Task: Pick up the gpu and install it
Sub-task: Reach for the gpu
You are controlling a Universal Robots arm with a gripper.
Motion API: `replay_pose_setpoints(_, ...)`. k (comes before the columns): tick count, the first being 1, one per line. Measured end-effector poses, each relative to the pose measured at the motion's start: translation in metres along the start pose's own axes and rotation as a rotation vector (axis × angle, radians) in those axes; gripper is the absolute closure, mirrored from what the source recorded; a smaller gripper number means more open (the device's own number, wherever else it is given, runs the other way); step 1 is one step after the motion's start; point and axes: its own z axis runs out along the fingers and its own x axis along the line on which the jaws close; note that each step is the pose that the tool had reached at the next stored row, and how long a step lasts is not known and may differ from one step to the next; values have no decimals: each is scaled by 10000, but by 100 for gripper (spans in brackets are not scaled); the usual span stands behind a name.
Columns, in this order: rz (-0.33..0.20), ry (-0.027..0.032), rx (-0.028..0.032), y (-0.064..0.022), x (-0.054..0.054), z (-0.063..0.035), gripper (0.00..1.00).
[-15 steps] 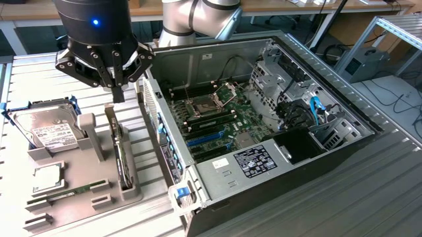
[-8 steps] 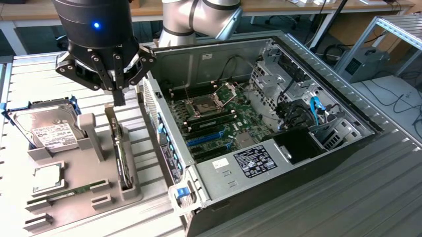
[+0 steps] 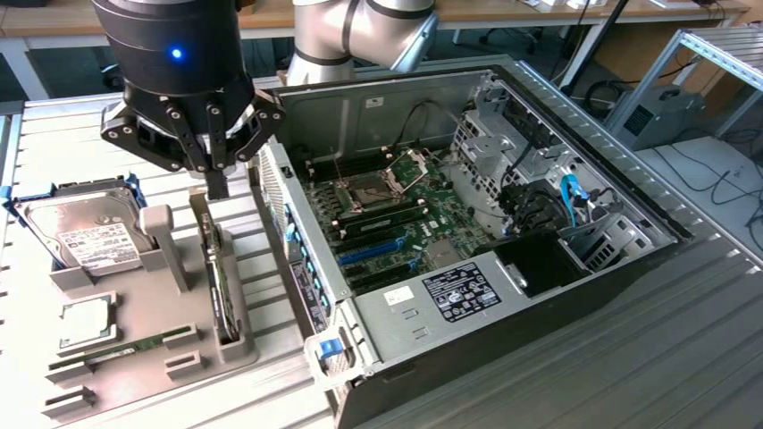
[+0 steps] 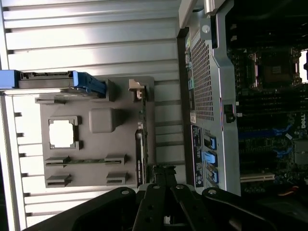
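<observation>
End effector is squeezed shut, holding nothing. It hangs high over the middle of the gpu. The gpu stands on its thin edge in the grey holder, its long side running beside the computer case.

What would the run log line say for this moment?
gripper: shut, over gpu | gpu: on edge in gray holder | case: open, gpu not yet installed

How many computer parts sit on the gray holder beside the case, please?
4: the hard drive at one end, the processor chip flat in the middle, the memory stick toward the other end, and the gpu on edge along the side nearest the case. None seems hidden.
</observation>
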Motion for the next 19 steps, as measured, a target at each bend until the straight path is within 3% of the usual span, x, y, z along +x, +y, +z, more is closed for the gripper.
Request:
replay_pose_setpoints(15,0,-1,13,-166,-13,-4,89)
replay_pose_setpoints(19,-1,-1,14,-171,-13,-4,89)
